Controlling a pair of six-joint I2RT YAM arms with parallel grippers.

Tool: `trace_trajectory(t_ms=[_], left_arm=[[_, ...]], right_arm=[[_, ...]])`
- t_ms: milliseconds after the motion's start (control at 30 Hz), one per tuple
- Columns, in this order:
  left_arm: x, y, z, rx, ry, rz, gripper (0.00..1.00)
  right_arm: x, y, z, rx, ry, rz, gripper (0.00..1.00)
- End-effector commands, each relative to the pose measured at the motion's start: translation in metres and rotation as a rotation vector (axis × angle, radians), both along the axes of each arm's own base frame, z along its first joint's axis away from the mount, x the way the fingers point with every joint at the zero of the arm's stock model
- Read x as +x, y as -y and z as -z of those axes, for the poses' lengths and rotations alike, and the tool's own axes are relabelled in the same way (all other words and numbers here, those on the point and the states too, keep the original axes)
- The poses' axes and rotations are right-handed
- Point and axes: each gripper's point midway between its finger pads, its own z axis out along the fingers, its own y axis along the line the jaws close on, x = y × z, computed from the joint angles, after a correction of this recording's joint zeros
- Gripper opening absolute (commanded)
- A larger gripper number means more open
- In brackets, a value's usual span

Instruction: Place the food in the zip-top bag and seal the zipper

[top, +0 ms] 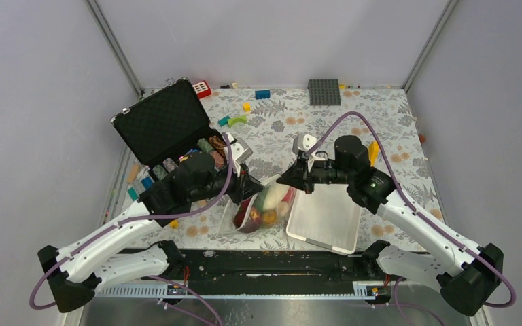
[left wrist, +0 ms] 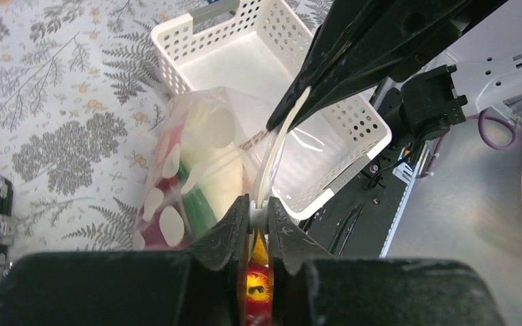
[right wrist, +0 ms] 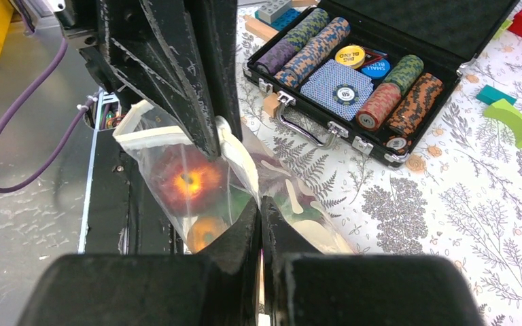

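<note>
Near the bench's near edge, the floppy, slippery zip-top bag [top: 272,193] sags with food [top: 253,216]. Its stiffer zipper [left wrist: 276,146] is the best hold: the left gripper [left wrist: 259,216] pinches it, and the right gripper [right wrist: 261,207] apparently does too.

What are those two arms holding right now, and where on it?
The zip-top bag: the left fingers and the right fingers are each shut on the zipper strip along its mouth, at two separate spots.
</note>
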Motion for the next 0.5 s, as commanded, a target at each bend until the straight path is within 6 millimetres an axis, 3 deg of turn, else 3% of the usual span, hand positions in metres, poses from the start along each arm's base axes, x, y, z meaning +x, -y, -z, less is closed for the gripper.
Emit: trace_trajectory(t_ms=[0,467], left_arm=[[-0.010,-0.034,0.035,0.125,-0.156,-0.134,0.00],[-0.027,-0.074,0.054,0.262,-0.281,-0.272,0.00]], right_arm=[[0.035,0.011,-0.047,0.078,0.114,0.150,0.00],[0.088,0.039,-0.038,0.011,0.148,0.394,0.00]])
